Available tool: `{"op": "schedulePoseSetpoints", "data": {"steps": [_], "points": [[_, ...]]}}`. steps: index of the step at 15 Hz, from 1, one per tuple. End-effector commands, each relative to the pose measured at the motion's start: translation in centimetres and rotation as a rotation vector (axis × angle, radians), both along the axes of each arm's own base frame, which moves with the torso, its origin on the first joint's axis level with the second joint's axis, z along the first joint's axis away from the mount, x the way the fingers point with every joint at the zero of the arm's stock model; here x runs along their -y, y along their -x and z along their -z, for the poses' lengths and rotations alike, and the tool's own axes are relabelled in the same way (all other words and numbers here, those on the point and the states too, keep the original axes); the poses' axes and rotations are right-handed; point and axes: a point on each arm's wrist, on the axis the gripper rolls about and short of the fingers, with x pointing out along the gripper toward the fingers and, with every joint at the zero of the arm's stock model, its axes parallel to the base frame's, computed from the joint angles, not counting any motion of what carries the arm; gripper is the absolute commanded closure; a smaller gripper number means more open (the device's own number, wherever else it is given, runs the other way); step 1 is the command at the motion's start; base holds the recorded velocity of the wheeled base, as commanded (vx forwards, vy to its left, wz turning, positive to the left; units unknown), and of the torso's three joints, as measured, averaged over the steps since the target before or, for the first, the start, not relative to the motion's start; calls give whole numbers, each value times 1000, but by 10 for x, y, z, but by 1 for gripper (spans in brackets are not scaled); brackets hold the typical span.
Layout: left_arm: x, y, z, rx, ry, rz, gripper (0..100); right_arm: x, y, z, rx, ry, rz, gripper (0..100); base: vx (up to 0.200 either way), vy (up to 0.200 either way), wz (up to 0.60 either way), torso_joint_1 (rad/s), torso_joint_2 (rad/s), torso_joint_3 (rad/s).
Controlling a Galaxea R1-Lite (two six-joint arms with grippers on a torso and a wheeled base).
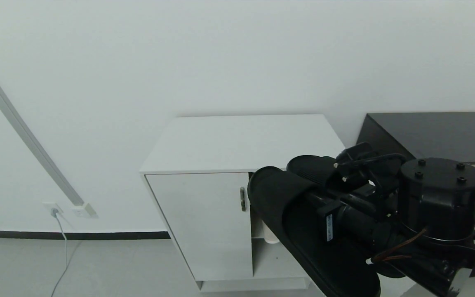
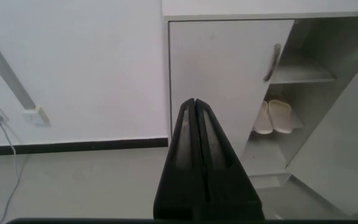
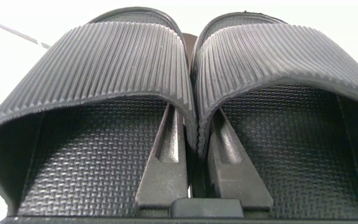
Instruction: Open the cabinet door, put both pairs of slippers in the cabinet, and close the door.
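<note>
Black slippers (image 1: 281, 202) clamped in raised right gripper (image 3: 194, 134) before cabinet (image 1: 237, 142).

A plain white wall (image 1: 237, 53) takes up the background. A grey trunking strip (image 1: 19, 123) slants across it from 10 o'clock down toward 8 o'clock and ends at a small white junction box (image 1: 85, 210). Just beside the box, on its 9 o'clock side, sits a white wall socket (image 1: 52, 208) with a plug in it. A grey cable (image 1: 65, 243) hangs from the plug to the pale grey floor (image 1: 109, 268). A black skirting (image 1: 72, 235) lines the wall's foot. At 3 o'clock stands a dark surface (image 1: 439, 136) against the wall.
</note>
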Motion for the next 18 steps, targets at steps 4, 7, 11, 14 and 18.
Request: {"op": "schedulePoseSetpoints", "data": {"steps": [4, 7, 11, 14, 18], "points": [[0, 0, 0, -1, 1, 0, 100, 0, 0, 1, -3, 2, -3, 100, 0, 0, 0, 0, 0, 0], [0, 0, 0, -1, 1, 0, 100, 0, 0, 3, 3, -6, -7, 100, 0, 0, 0, 0, 0, 0], [0, 0, 0, -1, 1, 0, 100, -1, 0, 5, 12, -11, -5, 100, 0, 0, 0, 0, 0, 0], [0, 0, 0, -1, 1, 0, 100, 0, 0, 7, 7, -5, -6, 100, 0, 0, 0, 0, 0, 0], [0, 0, 0, -1, 1, 0, 100, -1, 0, 9, 2, 1, -8, 100, 0, 0, 0, -103, 230, 128]]}}
